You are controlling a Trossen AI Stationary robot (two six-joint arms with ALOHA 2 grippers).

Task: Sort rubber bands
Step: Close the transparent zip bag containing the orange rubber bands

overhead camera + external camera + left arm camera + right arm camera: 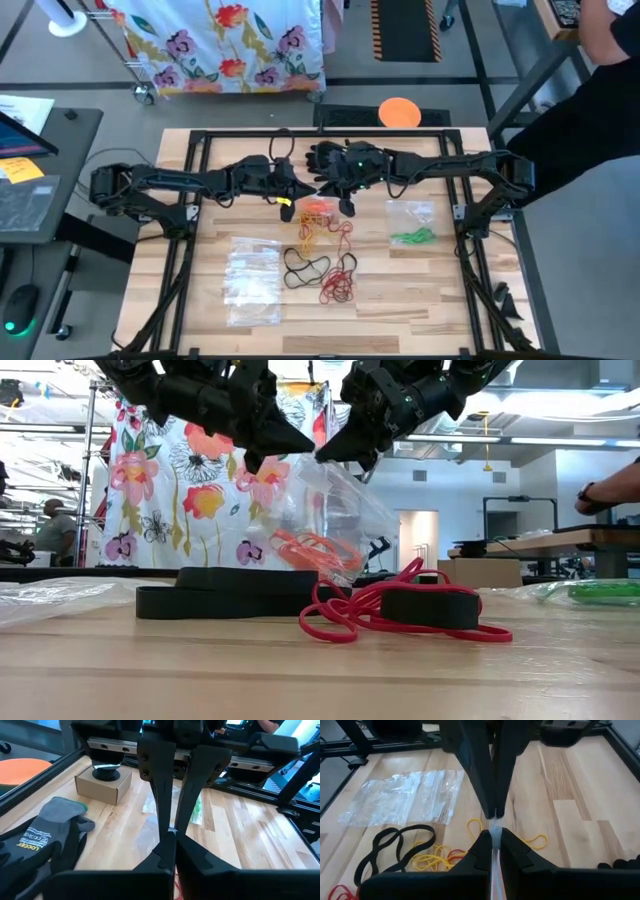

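Two arms over the table's middle. Left gripper (285, 442) and right gripper (345, 448) both pinched shut on the top edge of one clear bag (345, 510), lifted off the wood, orange rubber bands (318, 550) inside at its bottom, hanging below both pairs of jaws. Loose rubber bands (325, 262) scattered on the table under and in front of the grippers: black, red, yellow; exact count impossible to tell. Second bag with green bands (412, 236) at the right, flat empty bags (252, 280) at the left. In the left wrist view: grey glove (47, 837) and small cardboard box (103, 784). In the high view: a person's dark sleeve (600, 100) at the table's far right.
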